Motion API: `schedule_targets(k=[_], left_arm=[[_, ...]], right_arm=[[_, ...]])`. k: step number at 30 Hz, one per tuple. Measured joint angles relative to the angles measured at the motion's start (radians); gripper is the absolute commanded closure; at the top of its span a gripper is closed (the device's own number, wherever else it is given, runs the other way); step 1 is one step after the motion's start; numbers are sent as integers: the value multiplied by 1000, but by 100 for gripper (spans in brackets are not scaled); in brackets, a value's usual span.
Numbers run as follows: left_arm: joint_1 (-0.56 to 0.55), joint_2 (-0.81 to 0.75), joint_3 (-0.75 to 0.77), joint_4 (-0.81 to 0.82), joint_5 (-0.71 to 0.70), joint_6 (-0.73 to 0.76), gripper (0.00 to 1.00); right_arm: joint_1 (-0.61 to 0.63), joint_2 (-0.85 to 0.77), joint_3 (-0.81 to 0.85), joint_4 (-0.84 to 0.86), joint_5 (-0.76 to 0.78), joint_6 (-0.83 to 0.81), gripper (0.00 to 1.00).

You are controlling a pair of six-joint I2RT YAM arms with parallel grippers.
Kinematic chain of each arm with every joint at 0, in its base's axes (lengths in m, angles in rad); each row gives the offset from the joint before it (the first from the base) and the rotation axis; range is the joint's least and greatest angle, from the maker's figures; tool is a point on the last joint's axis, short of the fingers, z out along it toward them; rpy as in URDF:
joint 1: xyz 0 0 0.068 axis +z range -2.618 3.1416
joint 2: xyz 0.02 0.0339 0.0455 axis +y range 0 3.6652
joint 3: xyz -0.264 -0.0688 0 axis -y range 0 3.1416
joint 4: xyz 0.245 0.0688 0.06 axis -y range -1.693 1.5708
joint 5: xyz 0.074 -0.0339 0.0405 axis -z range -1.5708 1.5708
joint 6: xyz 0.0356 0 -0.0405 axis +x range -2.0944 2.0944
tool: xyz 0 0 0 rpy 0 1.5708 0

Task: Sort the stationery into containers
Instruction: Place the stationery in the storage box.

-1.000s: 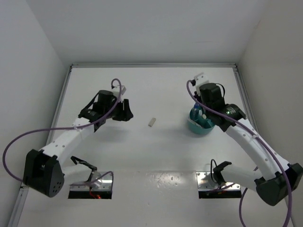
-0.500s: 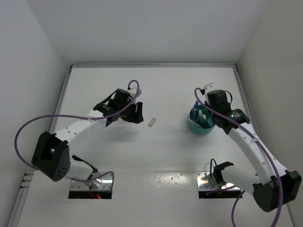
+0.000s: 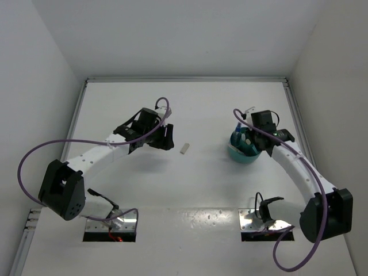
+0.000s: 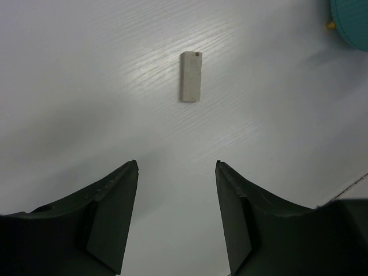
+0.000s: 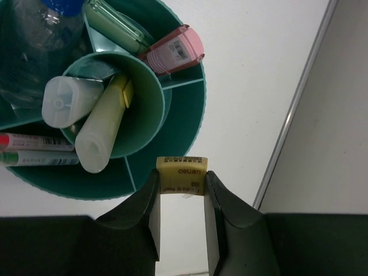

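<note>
My right gripper is shut on a small yellow eraser and holds it over the near rim of the round teal cup. The cup holds pastel markers: yellow, white-blue, pink, green, and thin pens. A small grey eraser lies flat on the white table, also in the top view. My left gripper is open and empty, its fingers apart just short of the grey eraser, to its left in the top view.
A clear bottle with a blue cap stands in the cup's far compartment. The table's right edge rail and side wall run close beside the cup. White walls enclose the table on three sides.
My left arm has swung right toward the grey eraser and then held still. My right gripper has shifted right over the cup with the yellow eraser.
</note>
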Motion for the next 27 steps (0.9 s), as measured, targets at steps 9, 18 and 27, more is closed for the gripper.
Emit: schedule_targets(k=[9,18,27], left_arm=[[0,19,0,-1,0,8,38],[-13,63,5,-3,0,15,31],[-65,109,42,-17,-22,15,31]], right_arm=[[-61,66,-24,44,-87,0,100],[-97,71,-27,77,-150,0,63],[-120,63,-38,79,-185,-9,45]])
